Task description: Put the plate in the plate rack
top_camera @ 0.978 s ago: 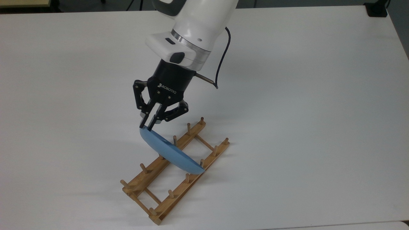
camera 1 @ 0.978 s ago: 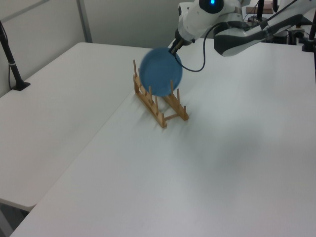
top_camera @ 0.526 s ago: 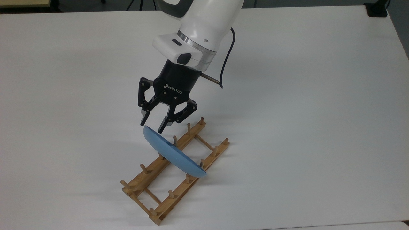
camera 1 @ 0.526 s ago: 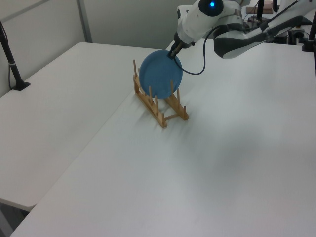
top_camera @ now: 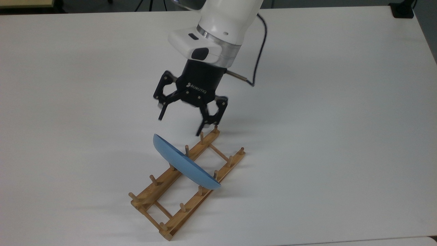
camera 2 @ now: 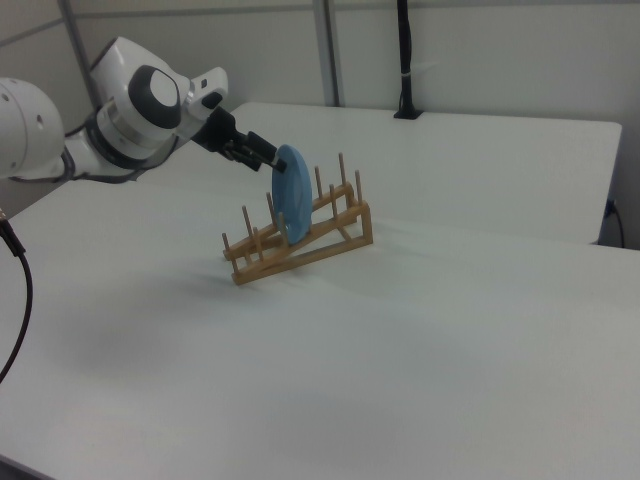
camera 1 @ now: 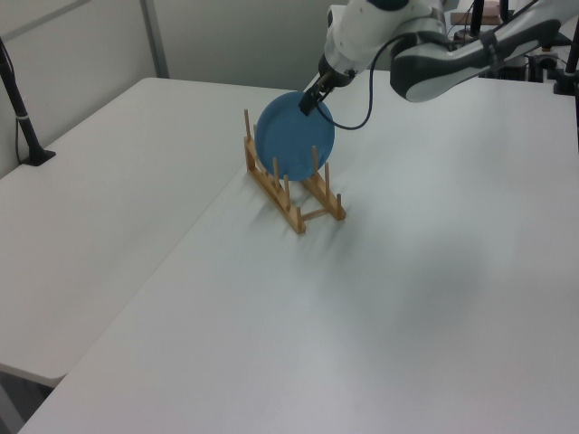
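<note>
The blue plate (top_camera: 186,165) stands on edge in the wooden plate rack (top_camera: 177,194), held between pegs near the rack's middle. It shows face-on as the blue plate (camera 1: 295,136) in the left view and edge-on as the plate (camera 2: 293,205) in the right view. My gripper (top_camera: 179,126) hangs open just above the plate's upper rim, with nothing between its fingers and a small gap to the plate. The gripper (camera 1: 310,102) sits at the plate's top right in the left view, and the gripper (camera 2: 262,152) sits left of the plate in the right view.
The rack (camera 1: 291,192) lies on a wide white table (top_camera: 341,136). A black post (camera 1: 20,108) stands at the left view's far left edge. The same black post (camera 2: 404,60) rises at the back in the right view.
My gripper let go of the plate's rim, opened wide and moved to the top view's right. The plate settled a little and stays standing in the rack.
</note>
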